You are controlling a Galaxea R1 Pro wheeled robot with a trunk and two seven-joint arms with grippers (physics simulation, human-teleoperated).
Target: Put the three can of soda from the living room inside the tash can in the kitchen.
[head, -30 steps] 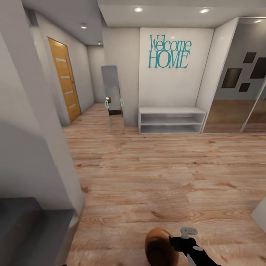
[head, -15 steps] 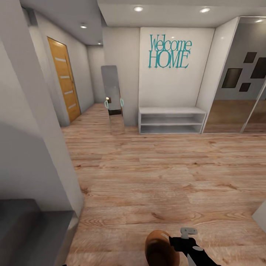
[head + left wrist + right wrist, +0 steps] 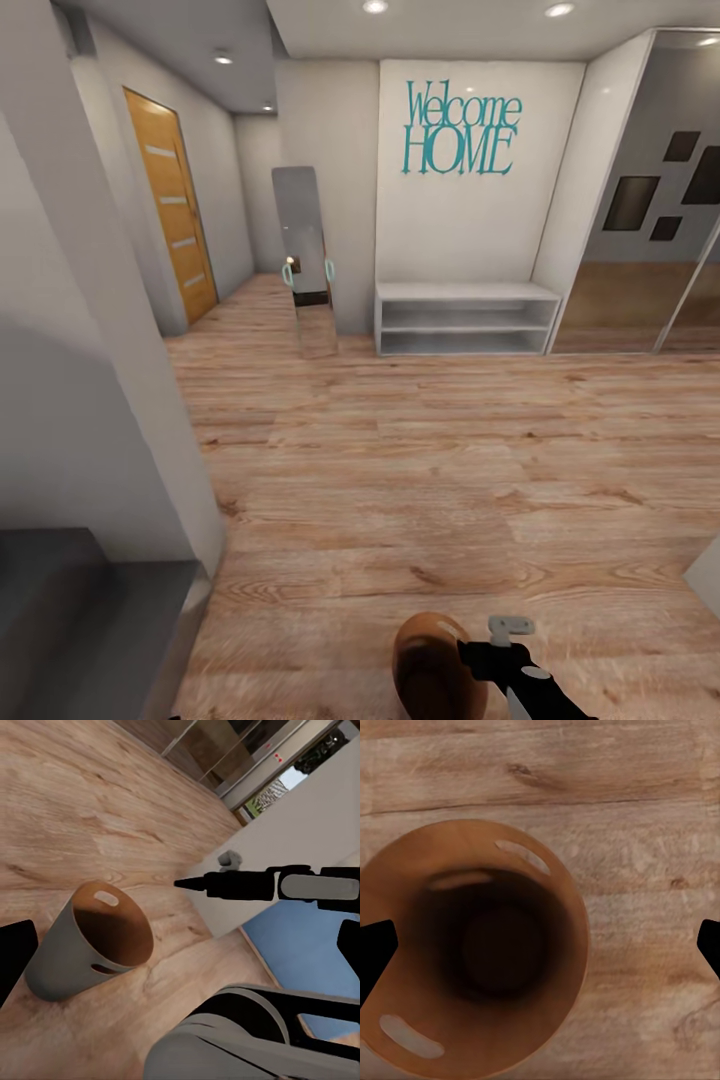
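Black fingertips (image 3: 375, 952) of the right gripper (image 3: 540, 949) stood wide apart in the right wrist view. One lay over the rim of the tash can (image 3: 472, 952) and the other was well off to the side, so the jaws were open and I could not tell whether anything kept the bin with the arm. The left gripper (image 3: 180, 952) was open too, with one dark fingertip (image 3: 15, 960) just beside the grey wall of the bin.

In the head view the bin sat at 6 o'clock, just beside the right gripper, a little higher than half a second before. Around it the whole hall had slid a little upward: the teal welcome sign (image 3: 462, 128), the white shelf bench (image 3: 465, 318) at 12 o'clock and the orange door (image 3: 172, 205) at 10 o'clock. So the camera had moved (not the furniture), and I judged that the robot was leaning or lowering its body over the bin. No soda had been put in yet.

Looking straight down, the right wrist view showed the brown inside, its bare bottom and two handle slots. Only the left wrist view showed the pale outside from the side, and a blue surface (image 3: 300, 945) at the far side of the right arm.
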